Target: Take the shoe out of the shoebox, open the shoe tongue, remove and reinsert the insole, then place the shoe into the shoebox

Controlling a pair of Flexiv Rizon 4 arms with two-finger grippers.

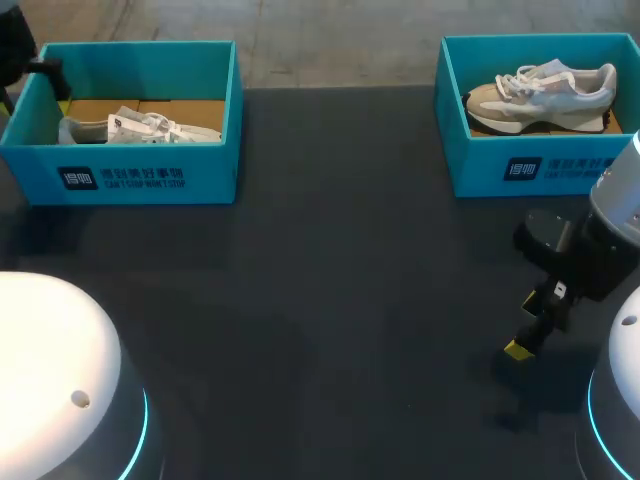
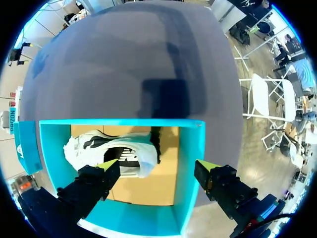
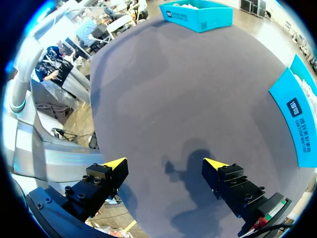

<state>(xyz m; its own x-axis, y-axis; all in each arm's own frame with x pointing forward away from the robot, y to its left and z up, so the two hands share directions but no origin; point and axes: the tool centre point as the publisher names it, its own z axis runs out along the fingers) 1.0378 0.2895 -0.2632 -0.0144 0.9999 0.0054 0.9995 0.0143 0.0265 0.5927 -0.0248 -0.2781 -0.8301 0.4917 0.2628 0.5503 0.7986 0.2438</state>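
The robot has a white, rounded left dome [image 1: 55, 360] and a right dome [image 1: 627, 345] of the same kind, and each one carries a thin ring of cyan light [image 1: 143, 430] at its edge. The right arm [image 1: 620, 205] has a silver-grey link, then a black wrist block [image 1: 548, 240] with a small white label [image 1: 560, 290]. The left jaws and the right jaws look alike. Each has two black, blocky fingers [image 2: 94, 182] with small round screw heads [image 3: 88, 177], and each finger ends in a bright yellow, wedge-shaped tip [image 3: 115, 163]. A black cable [image 2: 270, 219] curves behind one finger of the left jaws. Small red and green parts [image 3: 271, 210] sit behind one finger of the right jaws.
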